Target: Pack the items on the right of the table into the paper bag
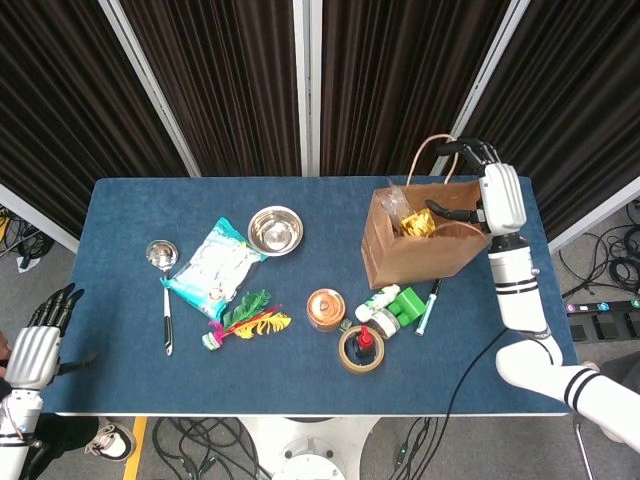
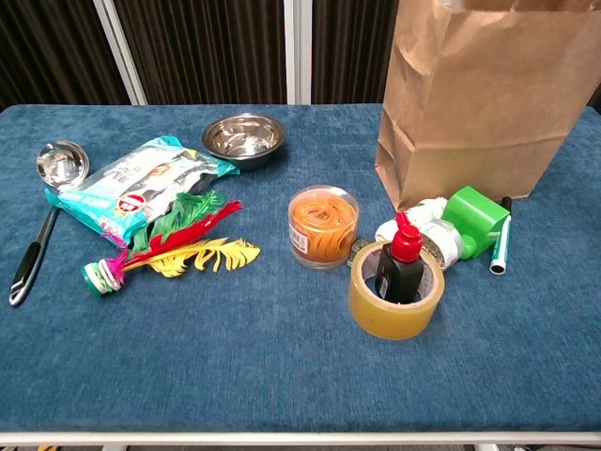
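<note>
The brown paper bag (image 1: 412,252) (image 2: 488,103) stands open at the table's right, with a yellow item (image 1: 418,224) inside. My right hand (image 1: 482,190) hovers over the bag's right rim by its handle (image 1: 436,152). Its fingers are spread, one dark finger reaches across the mouth, and nothing shows in its grasp. In front of the bag lie an orange tub of rubber bands (image 1: 326,308) (image 2: 323,225), a tape roll (image 1: 361,352) (image 2: 392,303) with a red-capped bottle (image 2: 404,258) standing in it, a green-and-white bottle (image 1: 395,308) (image 2: 470,221) and a marker (image 1: 430,305) (image 2: 500,246). My left hand (image 1: 35,345) hangs open off the table's left front corner.
On the left half lie a steel bowl (image 1: 275,230) (image 2: 244,136), a ladle (image 1: 160,262) (image 2: 58,164), a snack packet (image 1: 213,268) (image 2: 141,183) and a feather shuttlecock (image 1: 245,320) (image 2: 178,249). Dark curtains hang behind the table. The chest view shows neither hand.
</note>
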Action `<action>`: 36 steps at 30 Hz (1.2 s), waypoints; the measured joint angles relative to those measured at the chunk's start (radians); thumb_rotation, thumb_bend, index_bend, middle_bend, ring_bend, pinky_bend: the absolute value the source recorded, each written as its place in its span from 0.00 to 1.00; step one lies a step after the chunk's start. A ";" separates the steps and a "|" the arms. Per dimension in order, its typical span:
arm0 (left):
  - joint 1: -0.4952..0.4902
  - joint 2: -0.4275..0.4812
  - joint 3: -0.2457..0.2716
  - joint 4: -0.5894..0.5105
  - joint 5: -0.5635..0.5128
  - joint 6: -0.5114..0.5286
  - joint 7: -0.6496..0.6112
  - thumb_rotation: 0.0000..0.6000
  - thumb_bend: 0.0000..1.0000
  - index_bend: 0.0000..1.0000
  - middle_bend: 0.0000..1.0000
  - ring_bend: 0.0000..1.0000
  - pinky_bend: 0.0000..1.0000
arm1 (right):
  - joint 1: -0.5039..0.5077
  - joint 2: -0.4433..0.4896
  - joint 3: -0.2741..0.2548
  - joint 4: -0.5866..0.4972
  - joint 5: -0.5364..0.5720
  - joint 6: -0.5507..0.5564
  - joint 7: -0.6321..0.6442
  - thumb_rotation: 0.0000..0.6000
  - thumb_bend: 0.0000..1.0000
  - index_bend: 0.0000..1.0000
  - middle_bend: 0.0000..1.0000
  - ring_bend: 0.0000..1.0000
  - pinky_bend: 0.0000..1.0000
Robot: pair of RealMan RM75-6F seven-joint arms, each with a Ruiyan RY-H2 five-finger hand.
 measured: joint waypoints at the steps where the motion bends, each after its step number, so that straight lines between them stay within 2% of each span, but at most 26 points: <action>1: 0.000 0.001 -0.001 -0.001 0.000 0.002 -0.001 1.00 0.17 0.09 0.12 0.02 0.15 | 0.001 0.004 0.002 -0.015 -0.006 0.009 -0.002 1.00 0.00 0.29 0.34 0.19 0.16; 6: 0.001 0.003 -0.006 -0.009 0.000 0.013 -0.002 1.00 0.17 0.09 0.12 0.02 0.15 | 0.011 0.024 0.010 -0.104 -0.061 0.060 -0.027 1.00 0.00 0.29 0.34 0.19 0.17; 11: 0.002 0.011 -0.011 -0.023 -0.001 0.023 0.001 1.00 0.17 0.09 0.12 0.02 0.15 | 0.032 0.048 0.014 -0.252 -0.129 0.091 -0.081 1.00 0.00 0.29 0.34 0.19 0.18; 14: 0.003 0.017 -0.012 -0.034 0.001 0.030 0.006 1.00 0.17 0.09 0.12 0.02 0.15 | 0.046 0.060 -0.002 -0.352 -0.188 0.095 -0.130 1.00 0.00 0.29 0.34 0.20 0.19; 17: 0.004 0.020 -0.012 -0.041 0.003 0.031 0.011 1.00 0.17 0.09 0.12 0.02 0.15 | 0.051 0.070 -0.057 -0.422 -0.256 0.087 -0.184 1.00 0.00 0.29 0.34 0.21 0.21; 19: 0.005 0.023 -0.010 -0.045 0.004 0.033 0.013 1.00 0.17 0.09 0.12 0.02 0.15 | 0.046 0.076 -0.114 -0.442 -0.297 0.077 -0.226 1.00 0.00 0.30 0.34 0.22 0.22; 22: 0.006 0.024 -0.010 -0.048 0.003 0.032 0.015 1.00 0.17 0.09 0.12 0.02 0.15 | 0.031 0.094 -0.207 -0.452 -0.341 0.043 -0.301 1.00 0.00 0.31 0.34 0.23 0.22; 25: 0.005 0.023 -0.009 -0.047 0.002 0.028 0.016 1.00 0.17 0.09 0.12 0.02 0.15 | 0.016 0.125 -0.277 -0.447 -0.362 -0.013 -0.393 1.00 0.00 0.31 0.34 0.22 0.22; 31: 0.006 0.012 -0.004 -0.038 0.003 0.022 0.016 1.00 0.17 0.09 0.12 0.02 0.15 | -0.003 0.189 -0.362 -0.413 -0.332 -0.154 -0.561 1.00 0.00 0.31 0.34 0.23 0.22; 36: 0.010 0.007 -0.003 -0.029 0.000 0.021 0.010 1.00 0.17 0.09 0.12 0.02 0.15 | -0.005 0.197 -0.400 -0.360 -0.275 -0.241 -0.642 1.00 0.00 0.31 0.34 0.23 0.22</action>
